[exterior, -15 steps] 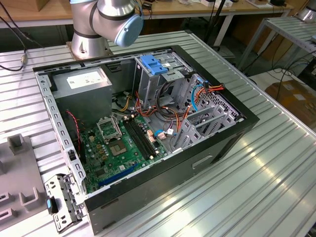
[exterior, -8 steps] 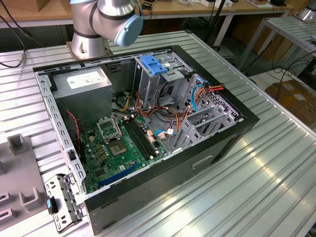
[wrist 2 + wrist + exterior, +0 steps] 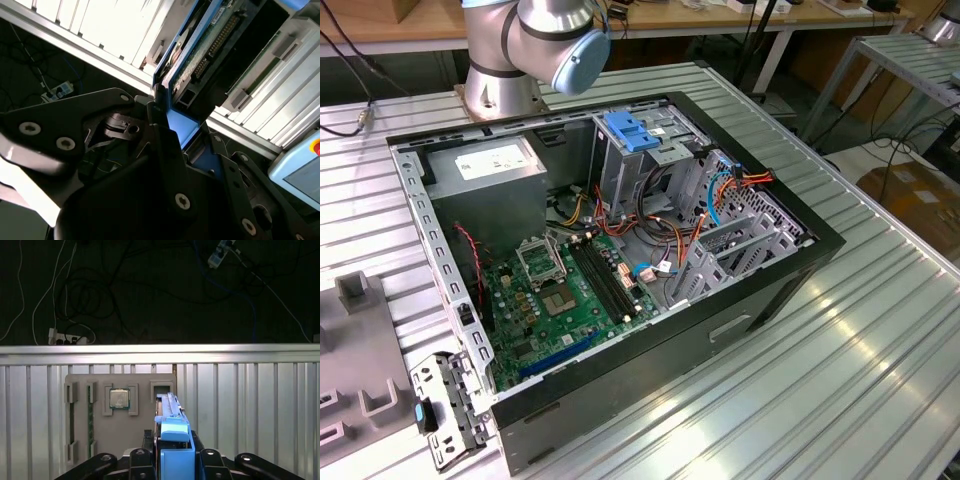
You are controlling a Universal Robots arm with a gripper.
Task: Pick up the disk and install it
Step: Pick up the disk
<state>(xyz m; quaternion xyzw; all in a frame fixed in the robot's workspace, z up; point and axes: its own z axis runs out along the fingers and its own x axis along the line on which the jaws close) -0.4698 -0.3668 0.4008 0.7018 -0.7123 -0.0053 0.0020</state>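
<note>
Over the grey tray, the hand tight on the blue-railed disk

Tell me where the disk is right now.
In the first wrist view, the disk stands on edge between the fingers, at the grey tray holding a chip.

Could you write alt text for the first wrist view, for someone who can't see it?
The pincer grips the blue-railed disk on edge, near a grey tray holding a processor chip, on a ribbed metal table.
</note>
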